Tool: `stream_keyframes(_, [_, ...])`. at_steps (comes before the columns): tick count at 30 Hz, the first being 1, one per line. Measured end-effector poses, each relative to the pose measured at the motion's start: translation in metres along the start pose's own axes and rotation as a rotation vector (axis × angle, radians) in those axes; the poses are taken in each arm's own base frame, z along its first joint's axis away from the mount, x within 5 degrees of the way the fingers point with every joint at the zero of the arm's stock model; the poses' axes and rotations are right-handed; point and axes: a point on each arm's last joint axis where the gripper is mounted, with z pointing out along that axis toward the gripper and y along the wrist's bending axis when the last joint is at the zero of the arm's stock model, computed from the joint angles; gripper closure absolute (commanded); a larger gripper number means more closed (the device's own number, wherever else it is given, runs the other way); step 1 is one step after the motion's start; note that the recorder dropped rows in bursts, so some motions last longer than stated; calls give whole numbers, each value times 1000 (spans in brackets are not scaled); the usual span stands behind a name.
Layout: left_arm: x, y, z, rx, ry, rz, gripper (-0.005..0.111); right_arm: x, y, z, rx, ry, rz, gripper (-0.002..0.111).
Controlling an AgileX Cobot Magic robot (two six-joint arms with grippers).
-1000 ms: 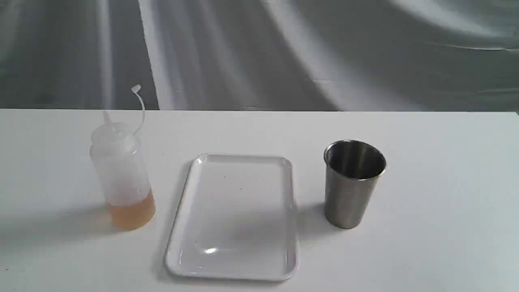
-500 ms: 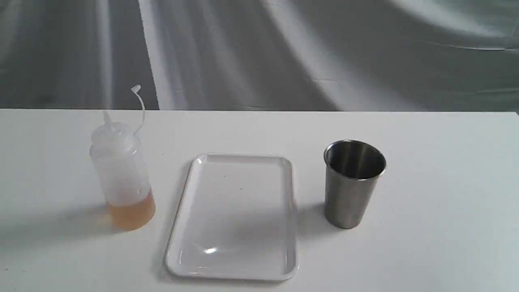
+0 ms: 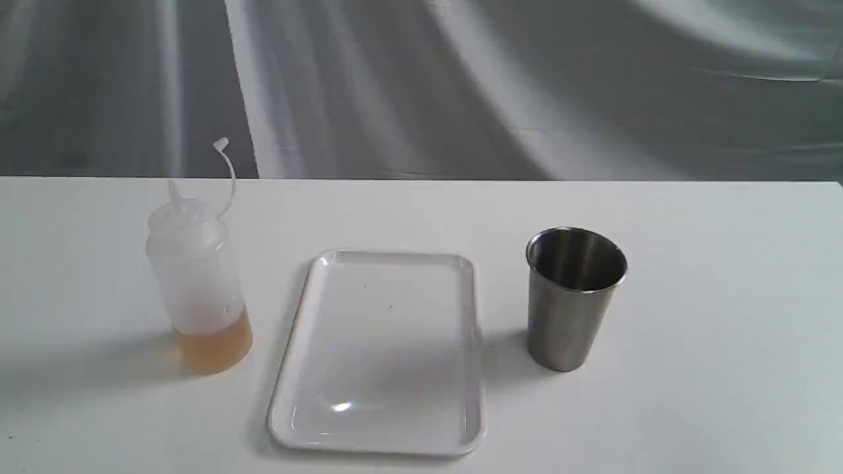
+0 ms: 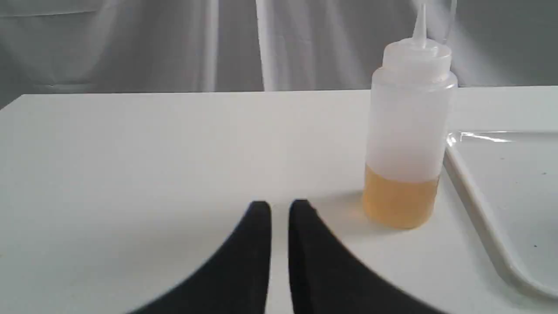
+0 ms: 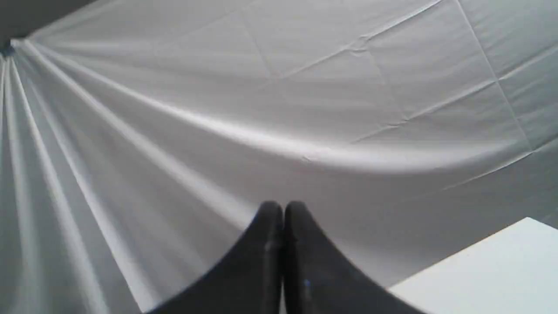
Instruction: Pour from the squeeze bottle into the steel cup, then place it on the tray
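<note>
The squeeze bottle (image 3: 197,283) stands upright on the left of the white table, with amber liquid in its bottom part and its cap hanging on a curved tether. The white tray (image 3: 379,352) lies bare in the middle. The steel cup (image 3: 574,296) stands upright to the tray's right. Neither arm shows in the exterior view. In the left wrist view my left gripper (image 4: 279,207) sits low over the table, short of the squeeze bottle (image 4: 407,131) and apart from it, its black fingers nearly together and holding nothing. My right gripper (image 5: 282,209) is shut and empty, facing the backdrop.
A grey draped cloth (image 3: 461,85) hangs behind the table's far edge. A corner of the table (image 5: 492,270) shows in the right wrist view. The tray's rim (image 4: 475,192) lies close beside the bottle in the left wrist view.
</note>
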Motion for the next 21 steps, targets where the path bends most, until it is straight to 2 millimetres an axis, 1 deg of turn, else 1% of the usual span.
stream_keyframes(4, [0, 0, 0, 0, 0, 0, 98, -7, -2, 0, 15, -77, 174, 108])
stream_keyframes(6, [0, 0, 0, 0, 0, 0, 98, -8, -2, 0, 15, -89, 290, 108])
stream_keyframes(8, [0, 0, 0, 0, 0, 0, 98, -8, -3, 0, 9, -95, 442, 108])
stream_keyframes(10, [0, 0, 0, 0, 0, 0, 98, -8, -2, 0, -2, -94, 516, 108])
stream_keyframes(12, [0, 0, 0, 0, 0, 0, 98, -9, 1, 0, -38, -97, 522, 108])
stream_keyframes(13, [0, 0, 0, 0, 0, 0, 98, -11, 5, -1, -78, -101, 494, 108])
stream_keyframes(15, [0, 0, 0, 0, 0, 0, 98, -14, 13, -2, -174, -124, 429, 108])
stream_keyframes(19, [0, 0, 0, 0, 0, 0, 98, -23, 35, -10, -431, -197, 297, 108])
stream_keyframes(21, [0, 0, 0, 0, 0, 0, 98, -23, 42, -12, -502, -183, 246, 108])
